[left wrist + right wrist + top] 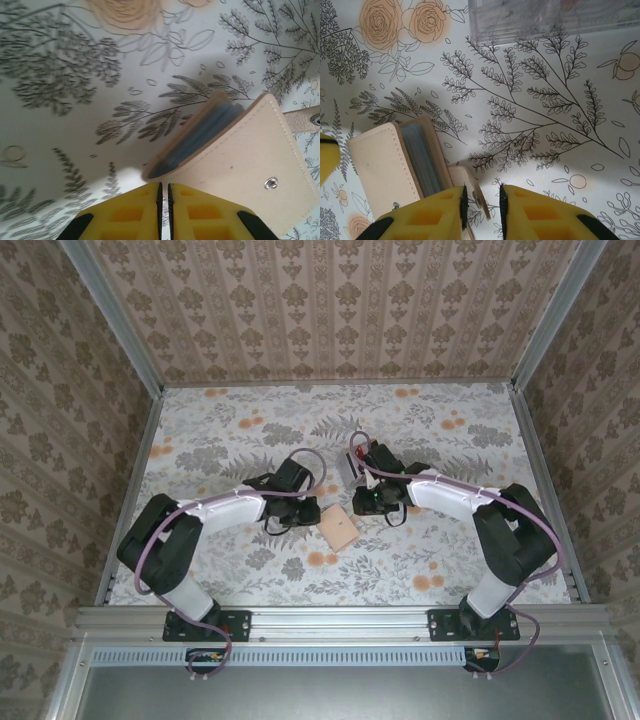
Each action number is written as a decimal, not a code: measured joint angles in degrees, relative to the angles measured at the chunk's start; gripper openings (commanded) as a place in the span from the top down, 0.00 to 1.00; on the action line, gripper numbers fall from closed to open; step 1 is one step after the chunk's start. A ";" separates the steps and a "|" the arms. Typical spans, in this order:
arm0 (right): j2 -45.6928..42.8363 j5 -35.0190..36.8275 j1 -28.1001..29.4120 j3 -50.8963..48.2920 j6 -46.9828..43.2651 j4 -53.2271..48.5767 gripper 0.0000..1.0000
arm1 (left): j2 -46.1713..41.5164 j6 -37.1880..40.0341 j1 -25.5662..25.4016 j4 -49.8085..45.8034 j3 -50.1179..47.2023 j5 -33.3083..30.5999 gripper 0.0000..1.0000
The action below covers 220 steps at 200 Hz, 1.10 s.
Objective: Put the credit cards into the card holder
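Observation:
The tan card holder (341,529) lies on the floral cloth between my two grippers. It stands slightly ajar, showing its grey-blue inside (200,140) and a stud (271,183) on its face. My left gripper (163,184) is nearly shut, its tips just short of the holder's (250,150) near edge, with nothing between them. My right gripper (481,187) is open by a narrow gap, and the holder's (380,160) tan closing flap (470,182) sits between its fingers, close to the left one. A clear plastic box lies beyond the right gripper (362,502), blurred grey with a hint of red (545,17).
Patterned walls enclose the floral table (450,560) on three sides, with a metal rail (340,618) along the near edge. Both arms (220,508) reach in toward the middle. Bare cloth stretches at the far side and at both flanks.

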 measured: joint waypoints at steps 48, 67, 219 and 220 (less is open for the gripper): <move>0.52 -1.01 -0.55 0.00 -1.09 0.31 0.80 | 1.79 -0.20 -1.20 -0.15 1.57 -0.02 0.86; 0.52 -1.42 -0.55 -0.02 -1.09 0.28 0.82 | 2.12 -0.20 -1.20 -0.28 1.95 -0.02 0.86; 0.81 -2.25 -1.25 -1.42 -1.33 -0.42 0.90 | 2.23 -0.20 -1.20 -0.81 2.21 -0.57 0.86; 0.81 -2.25 -1.25 -1.42 -1.31 -0.42 0.90 | 2.23 -0.20 -1.20 -0.81 2.19 -0.59 0.86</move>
